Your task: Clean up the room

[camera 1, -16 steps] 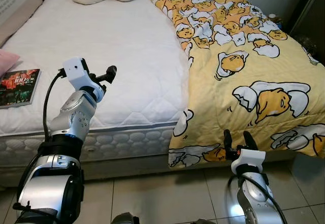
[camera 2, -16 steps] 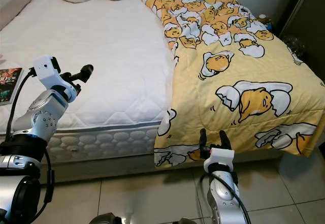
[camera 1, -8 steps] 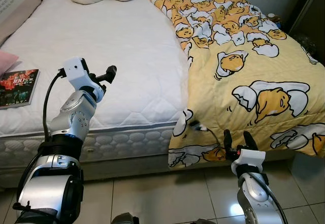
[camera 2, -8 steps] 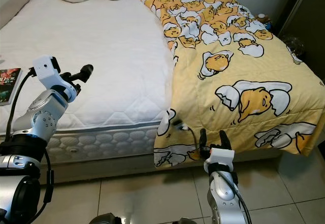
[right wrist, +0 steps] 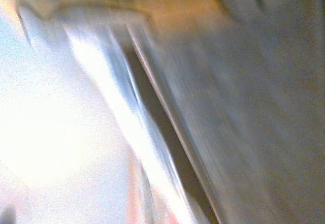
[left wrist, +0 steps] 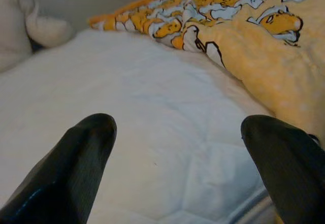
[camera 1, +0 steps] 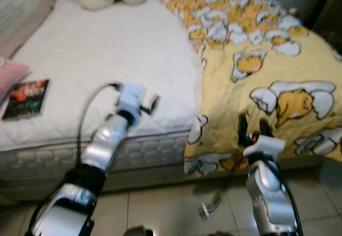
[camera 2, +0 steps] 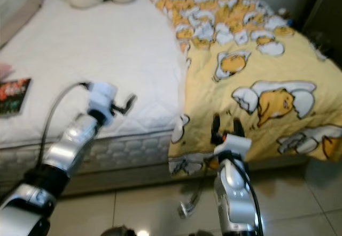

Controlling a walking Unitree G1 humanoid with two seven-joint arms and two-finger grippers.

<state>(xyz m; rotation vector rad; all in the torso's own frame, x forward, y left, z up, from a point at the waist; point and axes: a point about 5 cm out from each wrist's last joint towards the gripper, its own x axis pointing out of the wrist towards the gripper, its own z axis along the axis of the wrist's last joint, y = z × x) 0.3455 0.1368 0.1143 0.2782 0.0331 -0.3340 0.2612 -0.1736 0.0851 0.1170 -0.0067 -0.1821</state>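
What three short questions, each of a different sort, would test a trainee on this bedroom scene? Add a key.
1. True or false: the yellow egg-print blanket covers the whole white mattress.
2. Multiple choice: the book lies A) on the floor, B) on the mattress near its edge on the robot's left, C) on the blanket.
3. Fill in: the left gripper has its fingers ____ over the mattress.

Key: 1 false; 2 B; 3 open.

White-mattressed bed point(camera 1: 107, 59) on glossy pale tiled floor point(camera 1: 160, 209).
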